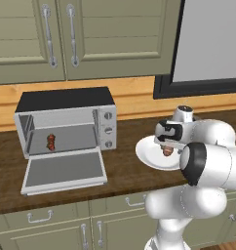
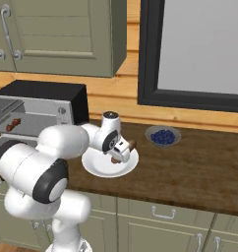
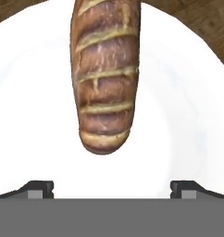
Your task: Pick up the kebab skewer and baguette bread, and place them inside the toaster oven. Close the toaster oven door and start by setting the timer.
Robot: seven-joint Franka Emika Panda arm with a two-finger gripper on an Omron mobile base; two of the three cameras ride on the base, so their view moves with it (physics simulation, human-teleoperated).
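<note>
Brown wood makes the bench (image 1: pixel 125 171) we look at. On it we see a round white plate (image 3: pixel 188 115) with the long brown ridged baguette bread (image 3: pixel 104 78) lying on it. From the hand we see the claw (image 3: pixel 111 187) just above the bread, its two dark tips (image 3: pixel 37 187) wide apart and holding nothing. On the left we see the silver toaster oven (image 1: pixel 66 124), its glass door (image 1: pixel 65 170) dropped open, the red kebab skewer (image 1: pixel 51 142) inside. On the right we see a bowl of blueberries (image 2: pixel 163 136).

Arm folded forward, elbow high, wrist pitched down. Gripper (image 3: pixel 112 187) pointing downward, jaws spread wide, nothing between the fingertips (image 3: pixel 39 187).
</note>
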